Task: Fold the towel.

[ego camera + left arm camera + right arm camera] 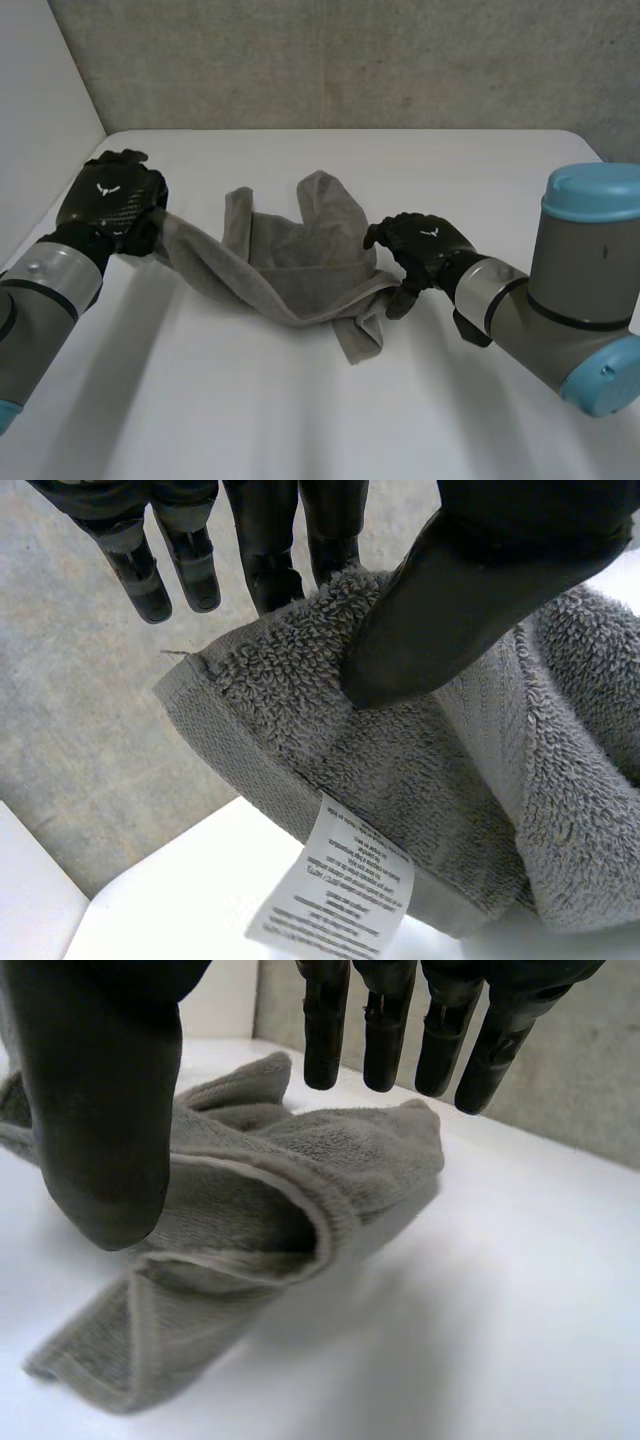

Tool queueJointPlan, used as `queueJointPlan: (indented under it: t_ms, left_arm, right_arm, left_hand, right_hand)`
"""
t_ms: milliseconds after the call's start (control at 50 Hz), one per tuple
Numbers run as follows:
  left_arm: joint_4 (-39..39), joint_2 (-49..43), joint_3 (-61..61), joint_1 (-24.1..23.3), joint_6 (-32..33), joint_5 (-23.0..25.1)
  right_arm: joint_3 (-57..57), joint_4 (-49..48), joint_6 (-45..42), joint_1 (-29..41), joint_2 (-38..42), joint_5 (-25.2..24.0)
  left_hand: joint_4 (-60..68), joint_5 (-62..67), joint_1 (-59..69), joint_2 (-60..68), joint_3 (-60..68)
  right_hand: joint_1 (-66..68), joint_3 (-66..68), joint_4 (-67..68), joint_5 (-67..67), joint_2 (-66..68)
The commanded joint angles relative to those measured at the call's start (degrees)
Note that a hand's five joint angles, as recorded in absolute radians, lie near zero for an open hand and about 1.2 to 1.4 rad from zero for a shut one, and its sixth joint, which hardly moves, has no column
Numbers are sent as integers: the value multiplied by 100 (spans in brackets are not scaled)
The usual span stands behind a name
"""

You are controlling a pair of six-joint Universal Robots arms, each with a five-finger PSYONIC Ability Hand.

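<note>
Towel (400,760) terry is pinched at one hemmed corner by the left hand (110,200). Its thumb (450,610) presses the pile against the fingers (270,550) behind the cloth, close to the white care label (340,890) sewn at the hem. From that grip the cloth runs as a sagging band, lifted off the desk (300,420), to a crumpled heap in the middle, where the rest lies bunched and overlapped on itself. The right hand (425,245) sits at the heap's opposite side with its fingers (385,1030) straight and spread and its thumb held apart from them. A rolled edge of the cloth lies on the desk between fingers and thumb, close to the thumb, but nothing looks pinched there. The cloth looks soft, limp and light, and thick enough to grip without slipping, yet it will likely droop and bunch wherever unsupported and hold no shape. A hemmed corner is the sensible place to take it, so the right hand would probably need the loose corner poking out nearest it before the cloth can be spread flat.
</note>
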Motion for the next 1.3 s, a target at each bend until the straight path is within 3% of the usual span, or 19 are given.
queueJointPlan:
  t_ms: [20,160,240,360,720,760,800,840,880,900,920,940,980,1000,1040,1100,1160,1200,1300]
  left_arm:
    - [-268,283,12,-75,-29,-4]
    - [-488,591,-102,-67,-38,-21]
    - [-594,863,-138,21,-47,-56]
    - [-612,1119,-147,258,-56,-30]
    - [-814,1277,-147,874,-73,-12]
    - [-814,1277,-147,926,-108,-12]
    - [-814,1277,-138,997,-152,-4]
    - [-823,1277,-129,1076,-249,5]
    - [-858,1277,-129,1076,-310,14]
    - [-927,1295,-138,1076,-363,14]
    - [-928,1295,-138,1076,-363,14]
    - [-1033,1347,-138,1076,-407,23]
    - [-1164,1400,-147,1085,-442,31]
    - [-1296,1435,-147,1076,-477,66]
    - [-1410,1444,-138,1068,-495,136]
    - [-1552,1444,-94,1067,-513,373]
    - [-1631,1444,-24,1085,-548,593]
    - [-1657,1401,29,1094,-591,646]
    - [-1702,1261,222,1076,-793,682]
  right_arm:
    - [276,-300,1037,-6,12,-25]
    - [75,-326,1897,-6,327,-7]
    - [-23,-449,2012,55,574,99]
    - [-233,-765,2030,47,1013,686]
    - [-462,-1293,2531,-50,1453,1004]
    - [-375,-1293,2724,-85,1401,916]
    - [-305,-1284,2777,-103,1357,864]
    - [-216,-1284,2777,-129,1233,784]
    - [-23,-1249,2672,-269,639,251]
    - [-23,-1249,2672,-270,636,248]
    - [21,-1144,2585,-392,331,-170]
    - [21,-1143,2584,-393,328,-174]
    - [22,-645,2217,-673,-153,-1092]
    - [21,-642,2215,-674,-155,-1097]
    - [-136,92,1629,-867,-549,-1666]
    - [-242,421,1213,-955,-700,-1738]
    - [-655,1089,228,-1149,-744,-1712]
    - [-1119,2059,-708,-1184,-657,-1677]
    - [-1779,3213,-1878,-1140,-323,-1537]
  left_hand:
    - [-322,397,493,624,-240]
    - [-322,397,493,624,-240]
    - [-322,397,493,624,-240]
    - [-322,397,493,624,-240]
    - [-322,397,493,624,-240]
    - [-322,397,493,624,-240]
    - [-322,397,493,624,-240]
    - [-322,397,493,624,-240]
    - [-322,397,493,624,-240]
    - [-322,397,493,624,-240]
    - [-322,397,493,624,-240]
    - [-322,397,493,624,-240]
    - [-322,397,493,624,-240]
    - [-322,397,493,624,-240]
    - [-322,397,493,624,-240]
    - [-322,397,493,624,-240]
    - [-322,397,493,624,-240]
    - [-322,397,493,624,-240]
    - [-322,397,493,624,-240]
  right_hand:
    - [-340,-293,-444,-96,-344]
    - [-71,-293,-444,173,-75]
    - [-37,-293,-444,206,-42]
    - [466,-293,-444,709,461]
    - [2436,-293,-444,2679,2431]
    - [4693,-293,-444,4936,4688]
    - [5583,-293,-444,5827,5579]
    - [5592,-293,-444,5835,5588]
    - [5592,-293,-444,5835,5588]
    - [5592,-293,-444,5835,5588]
    - [5592,-293,-444,5835,5588]
    - [5592,-293,-444,5835,5588]
    - [5592,-293,-444,5835,5588]
    - [5592,-293,-444,5835,5588]
    - [5592,-293,-444,5835,5588]
    - [5592,-293,-444,5835,5588]
    - [5592,-293,-444,5835,5588]
    - [5592,-293,-444,5835,5588]
    - [5592,-293,-444,5835,5588]
